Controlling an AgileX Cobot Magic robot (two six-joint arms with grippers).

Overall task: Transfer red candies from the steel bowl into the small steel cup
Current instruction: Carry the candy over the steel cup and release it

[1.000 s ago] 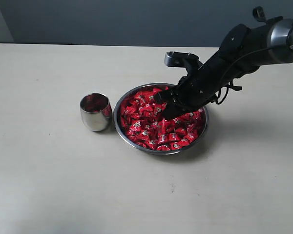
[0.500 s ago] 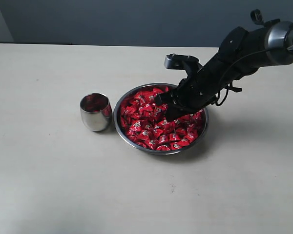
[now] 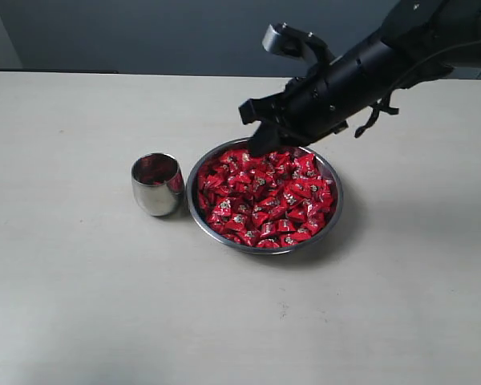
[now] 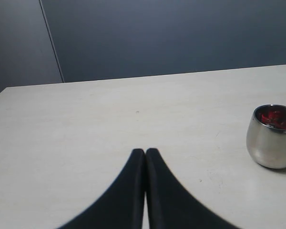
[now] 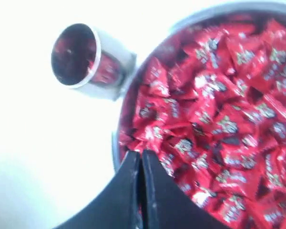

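On my exterior view, the steel bowl (image 3: 195, 213) sits near the middle of the pale table (image 3: 80, 305), heaped with red candies (image 3: 264, 196). The small steel cup (image 3: 156, 186) stands upright just beside it on the left, with red showing inside. My right gripper (image 3: 257, 146) hangs above the far rim of the bowl, clear of the pile, its dark fingers angled down toward the cup side. From here I cannot tell how its jaws stand. On the left wrist view, my left gripper (image 4: 145, 152) is over bare table with both fingers pressed flat together and nothing between them. The small steel cup (image 4: 274, 138) stands well off to one side, a little red visible in its mouth. On the right wrist view, the right gripper (image 5: 139, 155) has its fingers drawn together with only a thin seam between them, and I cannot make out a candy pinched there. Its tips sit over the steel bowl (image 5: 115, 148) at the edge nearest the cup, above the red candies (image 5: 219, 119). The small steel cup (image 5: 86, 59) lies just outside that rim, its open mouth showing red within.
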